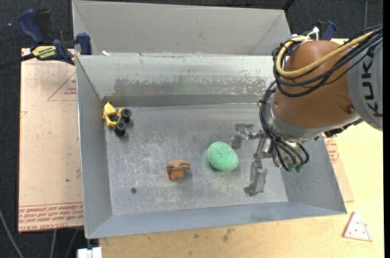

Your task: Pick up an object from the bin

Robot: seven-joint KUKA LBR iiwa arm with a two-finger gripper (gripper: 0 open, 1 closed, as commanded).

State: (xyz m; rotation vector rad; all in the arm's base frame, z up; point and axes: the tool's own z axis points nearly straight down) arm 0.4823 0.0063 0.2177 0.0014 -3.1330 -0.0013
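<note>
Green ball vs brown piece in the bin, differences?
The green ball is bigger than the brown piece. The green ball is rounded; the brown piece is irregular. The green ball lies nearer the claw than the brown piece. Both rest on the bin floor.

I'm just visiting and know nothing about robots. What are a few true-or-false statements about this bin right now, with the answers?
1. The gripper holds the green ball. False: the ball lies on the floor of the bin, just beside the open fingers, with nothing between them.
2. A small brown thing lies to the left of the green ball in the view. True.
3. The yellow toy with black wheels sits near the bin's left wall. True.
4. The things lie heaped together. False: the three lie well apart.
</note>
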